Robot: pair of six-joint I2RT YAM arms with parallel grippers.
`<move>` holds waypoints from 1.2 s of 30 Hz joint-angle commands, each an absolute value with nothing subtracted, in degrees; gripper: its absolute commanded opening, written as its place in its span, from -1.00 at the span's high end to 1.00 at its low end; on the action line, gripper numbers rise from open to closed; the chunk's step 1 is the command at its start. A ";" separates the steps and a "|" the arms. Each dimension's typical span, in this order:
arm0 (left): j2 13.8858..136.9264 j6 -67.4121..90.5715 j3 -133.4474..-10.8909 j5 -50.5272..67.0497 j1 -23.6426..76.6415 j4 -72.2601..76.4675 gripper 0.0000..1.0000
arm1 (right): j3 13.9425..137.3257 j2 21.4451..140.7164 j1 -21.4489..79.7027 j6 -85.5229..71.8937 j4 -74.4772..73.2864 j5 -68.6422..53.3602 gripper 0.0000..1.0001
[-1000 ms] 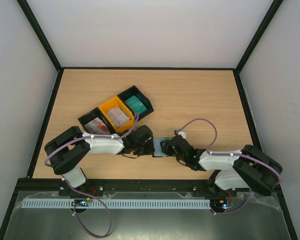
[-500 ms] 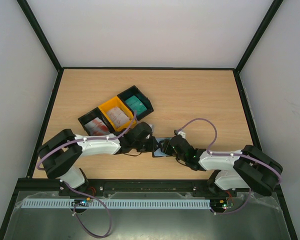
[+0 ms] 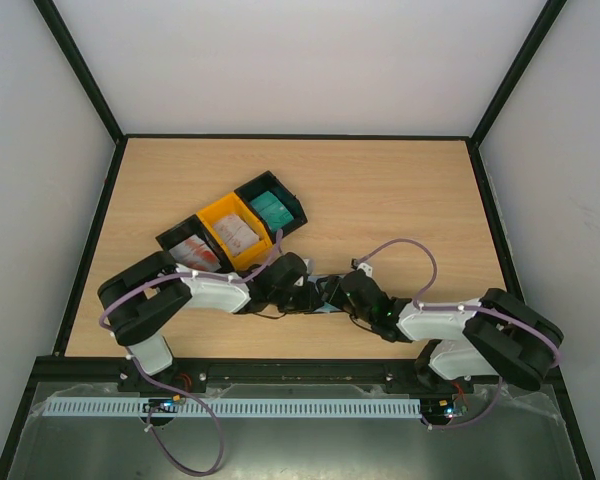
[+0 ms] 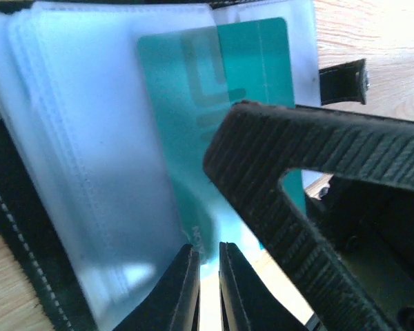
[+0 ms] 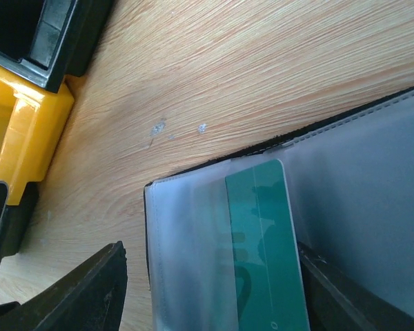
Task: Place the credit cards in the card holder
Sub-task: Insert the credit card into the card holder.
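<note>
The card holder lies open on the table, its clear sleeves fanned out; it also shows in the right wrist view. A teal credit card sits partly inside a sleeve, its bare half showing in the right wrist view. My left gripper is nearly shut, its tips at the card's near end, not clamped on it. My right gripper is open wide over the holder, one finger lying across the card and sleeve. In the top view the two grippers meet and hide the holder.
Three joined bins stand behind the left arm: a black one with red-and-white cards, a yellow one with grey-white cards, a black one with teal cards. The yellow bin lies close to the holder's left.
My left gripper has moved right, up against the right gripper, and now covers the pale sleeve that showed between them. The right arm has barely moved.
</note>
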State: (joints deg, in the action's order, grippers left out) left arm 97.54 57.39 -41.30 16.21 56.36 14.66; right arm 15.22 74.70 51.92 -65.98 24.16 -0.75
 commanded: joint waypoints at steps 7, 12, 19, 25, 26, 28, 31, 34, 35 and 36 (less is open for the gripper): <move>100.21 60.27 -40.57 15.44 56.43 17.76 0.78 | 13.05 74.55 52.04 -67.52 20.64 -4.25 -0.25; 101.49 60.21 -41.19 13.34 56.43 12.05 0.78 | 12.63 72.22 51.56 -65.57 18.68 -4.34 -0.25; 102.61 60.21 -41.20 12.70 56.17 9.28 0.78 | 10.33 67.42 49.92 -62.30 16.80 -6.38 -0.25; 102.92 60.01 -41.21 12.98 56.07 8.97 0.78 | 9.01 62.13 47.57 -60.12 13.99 -8.53 -0.16; 103.00 59.96 -41.22 13.05 56.07 8.96 0.78 | 8.66 61.53 47.21 -60.02 13.92 -8.89 -0.10; 103.01 59.99 -41.20 13.18 56.05 9.05 0.78 | 7.94 60.80 46.77 -60.02 14.18 -9.56 0.07; 103.01 60.00 -41.20 13.27 56.02 9.14 0.78 | 7.34 61.26 46.46 -60.10 14.44 -9.76 0.39; 102.68 59.64 -41.22 13.52 55.99 9.22 0.78 | 7.41 62.46 46.33 -60.13 14.57 -9.30 0.60; 102.41 59.43 -41.20 13.72 55.99 9.41 0.78 | 7.61 63.00 46.32 -60.01 14.50 -8.99 0.65; 102.06 59.10 -41.17 13.94 55.99 9.74 0.77 | 7.84 63.48 46.36 -59.76 14.51 -8.81 0.69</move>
State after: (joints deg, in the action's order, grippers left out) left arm 99.96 60.20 -42.06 15.66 56.23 15.92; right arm 8.34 61.91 46.59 -60.58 16.95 -9.67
